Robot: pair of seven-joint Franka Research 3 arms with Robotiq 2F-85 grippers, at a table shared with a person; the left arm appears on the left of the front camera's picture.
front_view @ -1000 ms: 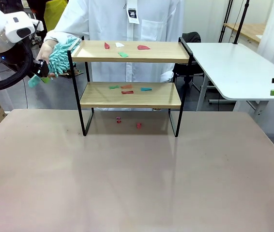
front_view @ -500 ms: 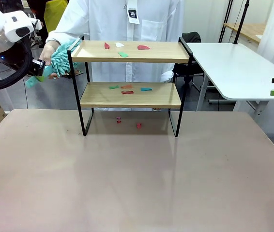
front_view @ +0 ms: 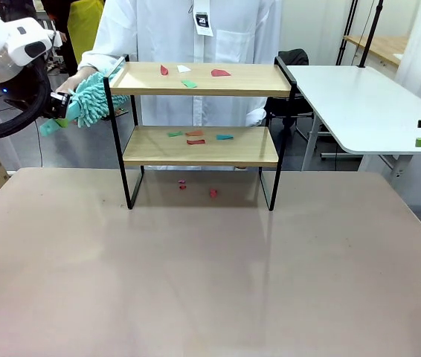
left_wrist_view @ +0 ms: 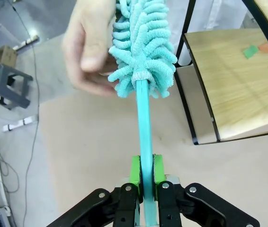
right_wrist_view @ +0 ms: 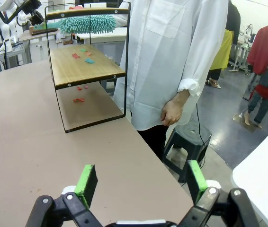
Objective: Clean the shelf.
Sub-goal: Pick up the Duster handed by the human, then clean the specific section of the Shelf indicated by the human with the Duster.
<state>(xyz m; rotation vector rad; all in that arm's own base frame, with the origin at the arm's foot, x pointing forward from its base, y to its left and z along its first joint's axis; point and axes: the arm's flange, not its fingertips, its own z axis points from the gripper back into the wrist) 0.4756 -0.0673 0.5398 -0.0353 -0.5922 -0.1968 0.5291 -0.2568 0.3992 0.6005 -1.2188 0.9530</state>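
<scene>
**Surface and room.** A broad beige surface [front_view: 210, 282], matte and bare over its near half, fills the foreground of a workshop-like room. A white table [front_view: 359, 104] stands off its right far corner. A person in a white coat [front_view: 195, 37] stands at the far edge. In the right wrist view, a grey floor and a dark stool [right_wrist_view: 191, 142] lie beyond that edge.

**Task object.** The shelf [front_view: 199, 152] stands upright at the far middle of the surface. It has two light wooden boards in a thin black frame, with a raised black rail at each end. Small red, green and white scraps [front_view: 188, 83] lie on the upper board. Green, orange, red and blue ones lie on the lower board. Two red bits rest on the surface beneath it.

**Grippers.** The left gripper [left_wrist_view: 146, 163] hangs to the left of the shelf, a little below its upper board. Its green pads are clenched on the thin teal handle of a duster [left_wrist_view: 141, 42]. The duster's fluffy head lies just beside the shelf's left rail, and the person's hand [left_wrist_view: 89, 47] is beside the head. The right gripper [right_wrist_view: 142, 178] is released, jaws wide with nothing between them. It sits at the far right, near the white table's edge and well apart from the shelf.
</scene>
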